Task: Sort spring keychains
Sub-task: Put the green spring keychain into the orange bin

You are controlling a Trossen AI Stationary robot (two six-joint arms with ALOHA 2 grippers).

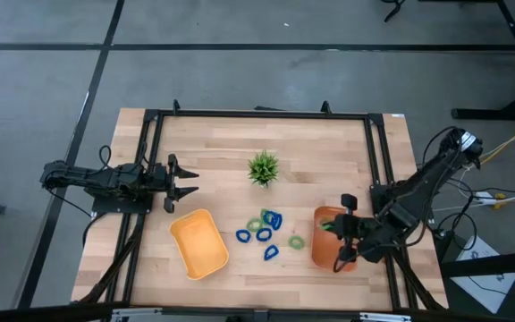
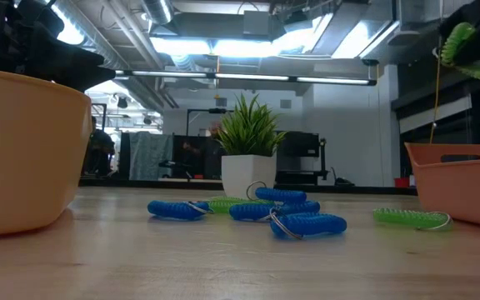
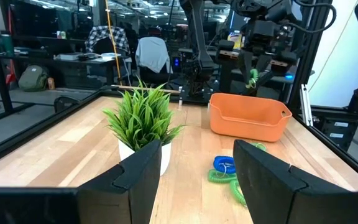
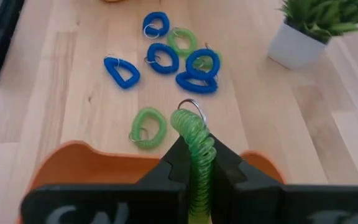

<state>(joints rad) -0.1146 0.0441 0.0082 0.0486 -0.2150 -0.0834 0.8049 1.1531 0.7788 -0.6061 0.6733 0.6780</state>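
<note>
Several blue and light green spring keychains (image 1: 264, 230) lie on the wooden table between a yellow tray (image 1: 199, 243) and an orange tray (image 1: 327, 240). One green keychain (image 4: 148, 127) lies apart, close to the orange tray. My right gripper (image 1: 336, 229) is above the orange tray, shut on a green keychain (image 4: 196, 146). The low view shows this keychain (image 2: 465, 50) above the tray (image 2: 465, 179). My left gripper (image 3: 191, 180) is open and empty at the table's left, left of the small plant (image 1: 263, 167). My right gripper pinches the green keychain's coil (image 4: 197, 163) between its two fingers (image 4: 174, 169). The coil's free end with its metal ring (image 4: 191, 107) sticks out past the fingertips. The keychain is lifted clear, above the orange tray's rim (image 4: 73, 155).
A spiky green plant in a white pot (image 3: 143, 127) stands at the table's middle, toward the far side. A black frame (image 1: 257, 114) runs along the table's edges. Bare wood lies between the plant and the yellow tray.
</note>
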